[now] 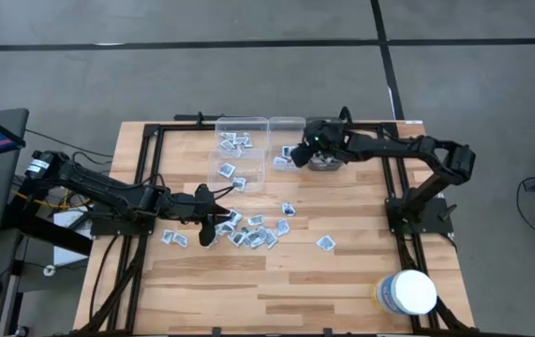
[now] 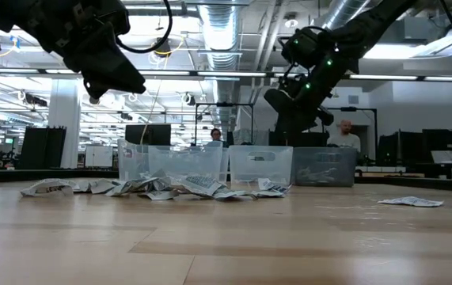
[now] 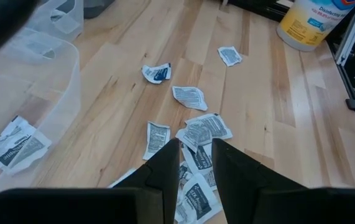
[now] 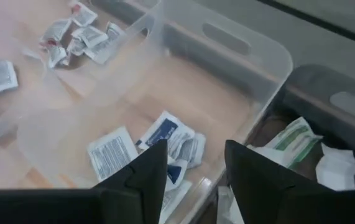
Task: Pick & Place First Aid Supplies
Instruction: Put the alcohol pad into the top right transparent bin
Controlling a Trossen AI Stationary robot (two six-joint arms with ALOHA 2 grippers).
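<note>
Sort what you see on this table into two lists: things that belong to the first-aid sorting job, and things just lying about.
Job:
loose packets
clear bins
packets in the bin
left gripper
right gripper

Lying about:
white tub

Two dark jointed arms (image 1: 98, 192) with black cables, green lights glowing on one wrist.

A big white round tub (image 1: 408, 292) with a blue-yellow label stands upright near the tabletop's (image 1: 342, 281) front right corner. 3 bins sit along the back edge: 2 clear ones (image 1: 242, 154) (image 1: 287, 136) side by side and a darker grey one (image 1: 323, 161) just right of them. Beyond the table, 2 people (image 2: 215, 136) (image 2: 344, 136) show among desks and monitors.
</note>
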